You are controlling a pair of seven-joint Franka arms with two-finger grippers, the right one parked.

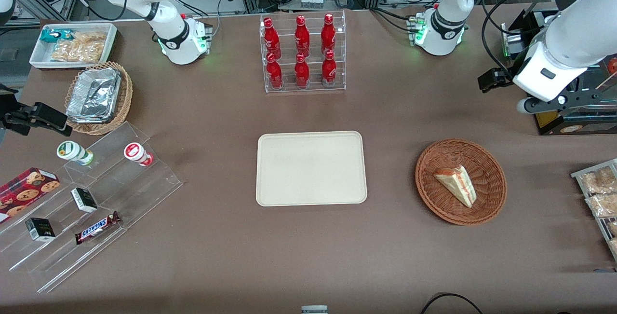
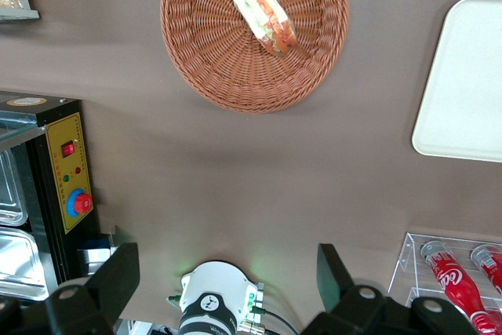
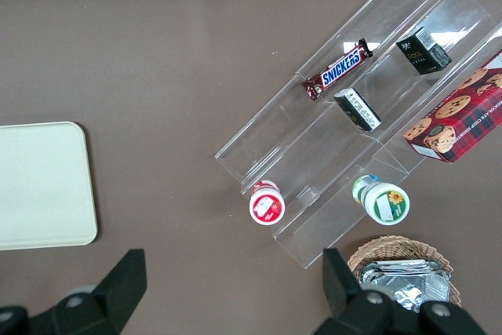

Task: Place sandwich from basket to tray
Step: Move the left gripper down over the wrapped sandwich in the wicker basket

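The sandwich (image 1: pixel 456 185), a clear-wrapped white-bread wedge with red and green filling, lies in the round reddish-brown wicker basket (image 1: pixel 434 159) toward the working arm's end of the table. The cream tray (image 1: pixel 311 168) lies flat at the table's middle, with nothing on it. My left gripper (image 1: pixel 492 80) hangs high above the table, farther from the front camera than the basket, apart from it. In the left wrist view the gripper (image 2: pixel 227 276) is open and holds nothing; the sandwich (image 2: pixel 260 5), the basket (image 2: pixel 204 52) and part of the tray (image 2: pixel 467 84) show there too.
A clear rack of red bottles (image 1: pixel 302 52) stands farther from the front camera than the tray. A black oven-like cabinet (image 1: pixel 573 121) and a rack of bagged snacks (image 1: pixel 600 193) sit near the basket. A clear stepped shelf (image 1: pixel 91 198), a tan foil basket (image 1: pixel 99 97) and a white bin (image 1: pixel 72 44) lie toward the parked arm's end.
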